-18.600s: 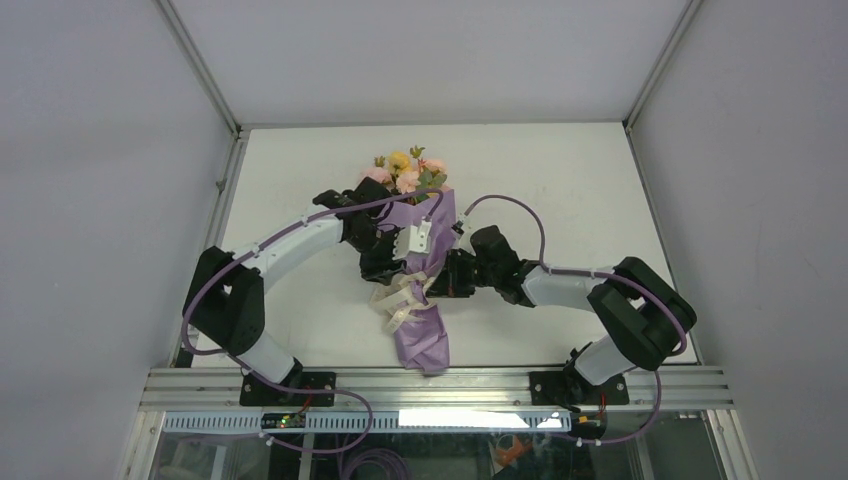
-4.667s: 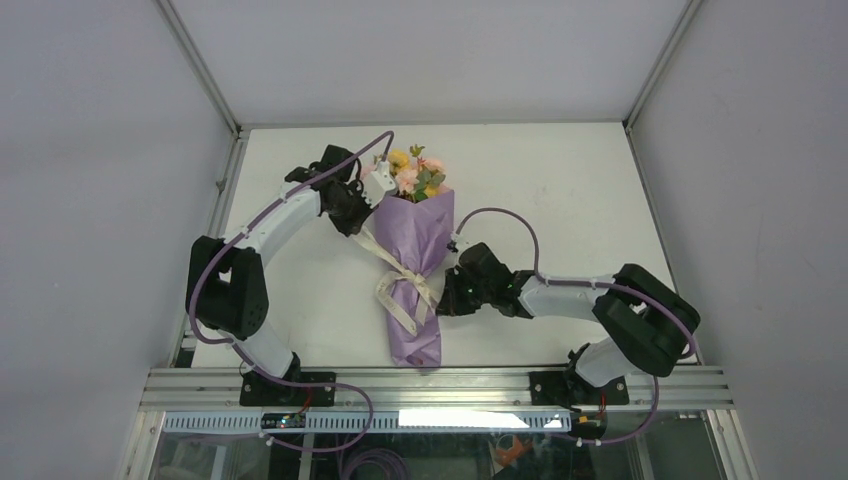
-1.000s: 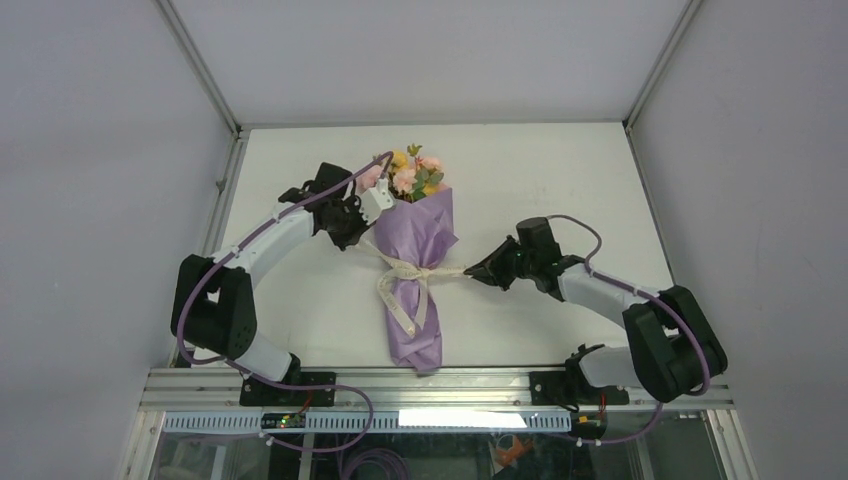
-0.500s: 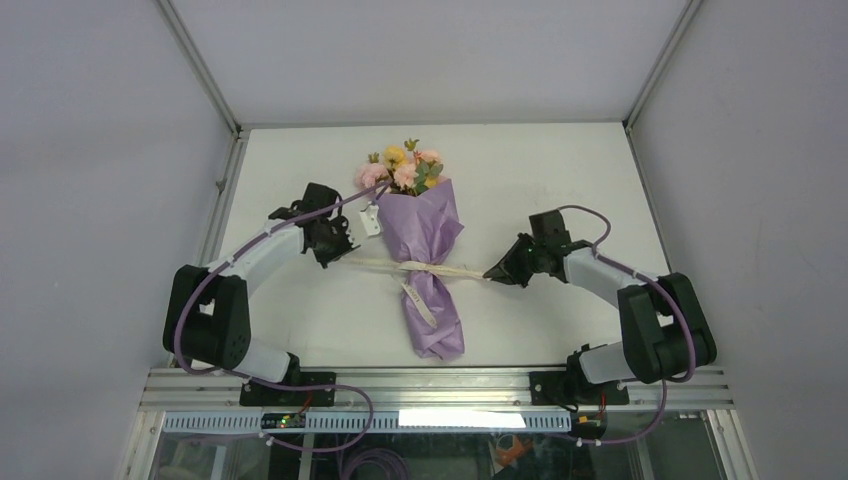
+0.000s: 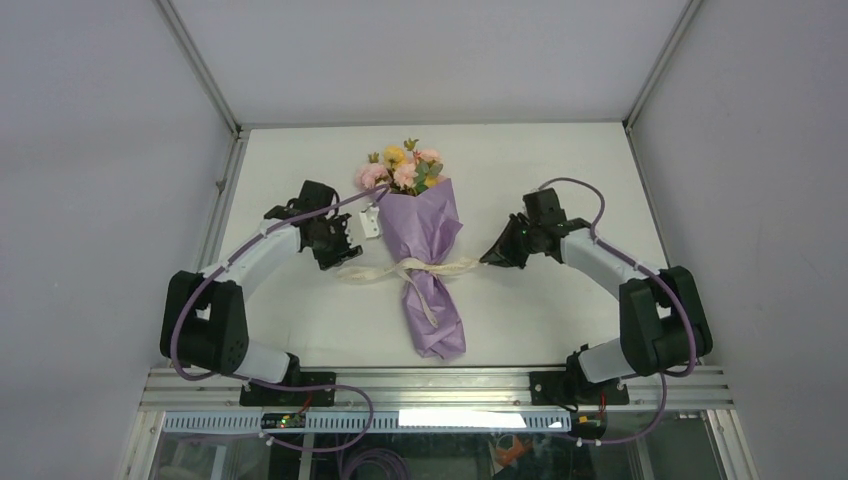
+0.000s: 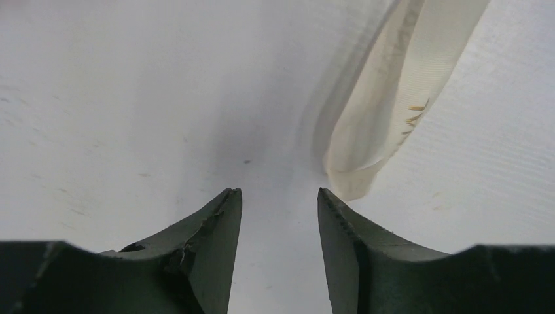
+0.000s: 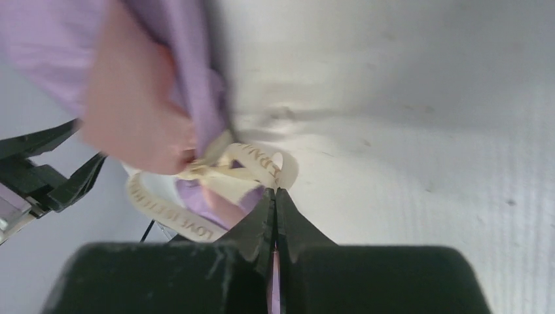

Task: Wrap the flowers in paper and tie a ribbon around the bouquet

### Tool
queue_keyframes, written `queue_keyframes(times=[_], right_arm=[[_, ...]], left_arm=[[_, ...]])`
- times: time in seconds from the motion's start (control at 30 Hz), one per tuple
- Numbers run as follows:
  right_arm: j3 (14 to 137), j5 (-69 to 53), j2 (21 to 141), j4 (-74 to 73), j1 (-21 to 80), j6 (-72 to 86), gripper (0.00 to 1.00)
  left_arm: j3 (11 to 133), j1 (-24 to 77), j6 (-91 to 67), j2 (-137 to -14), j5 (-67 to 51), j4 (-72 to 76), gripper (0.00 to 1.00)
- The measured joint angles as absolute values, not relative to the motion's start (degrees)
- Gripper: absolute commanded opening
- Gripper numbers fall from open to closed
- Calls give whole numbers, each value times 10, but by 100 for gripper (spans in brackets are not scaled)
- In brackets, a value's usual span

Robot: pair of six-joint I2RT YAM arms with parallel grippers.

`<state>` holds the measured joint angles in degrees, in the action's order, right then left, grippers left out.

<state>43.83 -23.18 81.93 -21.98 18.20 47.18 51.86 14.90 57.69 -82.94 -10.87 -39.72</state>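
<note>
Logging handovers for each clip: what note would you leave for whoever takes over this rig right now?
Left gripper: fingers open and empty; the left end of the ribbon lies loose on the table just ahead.
Right gripper: shut on the ribbon's right end.
Bouquet: mid-table, blooms pointing away from the bases.
Done: flowers wrapped in paper; ribbon cinched round the waist.
Left: probably check that the knot holds, free the right end, withdraw.
</note>
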Motion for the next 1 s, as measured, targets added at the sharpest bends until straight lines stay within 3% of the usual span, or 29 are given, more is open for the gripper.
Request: queue_keyframes(times=[0.13,0.27,0.47,0.5,0.63,0.7,0.73,0.83,1.0], right_arm=[[511,-237,825,-223,199,452,0],[568,-252,839,-227,212,435,0],[660,-256,884,-235,234,402,4],[678,-256,895,-233,240,399,8],[771,-258,961,-232,285,382,37],[821,-259,1001,-250,310,364,66],[845,-257,1020,-269,320,354,70],[874,-243,1040,-329,338,323,95],[873,-216,995,-413,315,303,99]], left_arm=[[587,191,561,-821,-115,-428,41],[646,268,543,-793,-149,-429,49],[668,333,481,-781,-251,-436,49],[668,333,466,-786,-264,-433,49],[648,333,410,-795,-295,-390,57],[634,333,383,-796,-302,-365,59],[629,333,368,-797,-302,-352,60],[616,333,336,-803,-300,-316,61],[585,333,315,-804,-295,-277,63]])
